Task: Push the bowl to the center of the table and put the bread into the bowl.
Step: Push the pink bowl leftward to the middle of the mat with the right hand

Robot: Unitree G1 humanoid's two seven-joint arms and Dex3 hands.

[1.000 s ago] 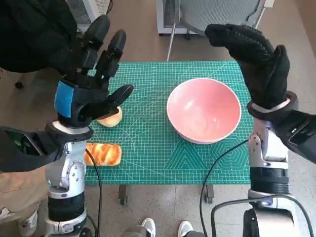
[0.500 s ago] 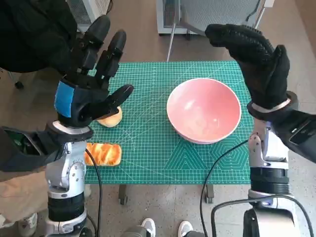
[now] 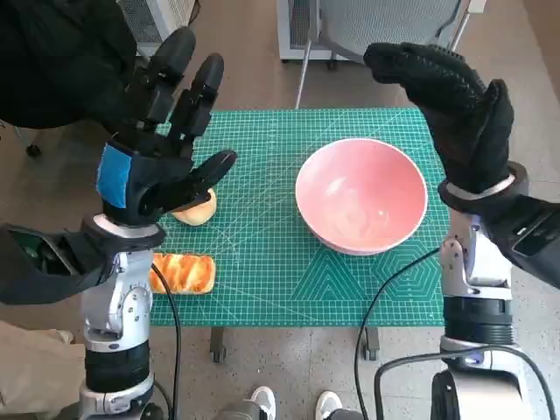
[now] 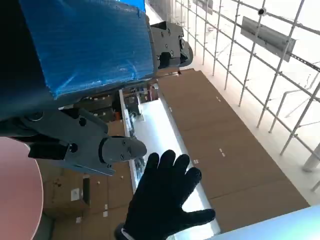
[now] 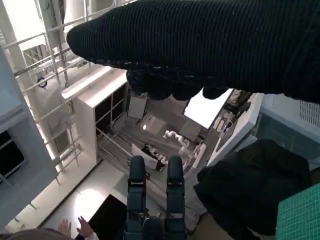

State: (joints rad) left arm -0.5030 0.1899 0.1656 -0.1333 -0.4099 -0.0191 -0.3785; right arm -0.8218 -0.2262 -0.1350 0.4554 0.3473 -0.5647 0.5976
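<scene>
Hidden: the round bun [image 3: 196, 210] is partly covered by the thumb of the left hand [image 3: 150, 166], which is raised above the table's left side; most of the bun shows in the head view.
Cut off: the long glazed bread [image 3: 184, 273] lies near the front left edge of the green mat [image 3: 262, 262], its left end behind the left forearm.
Hard to make out: both wrist views point upward at ceiling grids and shelving; the left wrist view catches only a pink sliver of the bowl at its edge, the right wrist view only a corner of the mat.
Bowl: the pink bowl [image 3: 361, 195] stands upright on the mat, right of the table's middle, well apart from both pieces of bread.
Bowl contents: nothing inside; the inner surface shows bare pink.
Left hand: lifted, fingers spread apart and pointing away from the robot, holding nothing.
Right hand: the gloved right hand [image 3: 459, 109] is raised above the bowl's right rim, fingers bent forward but apart, gripping nothing; it appears spread in the left wrist view too.
Surroundings: a dark garment lies over a chair at the table's far left; shoes [image 3: 262, 402] show below the front edge.
</scene>
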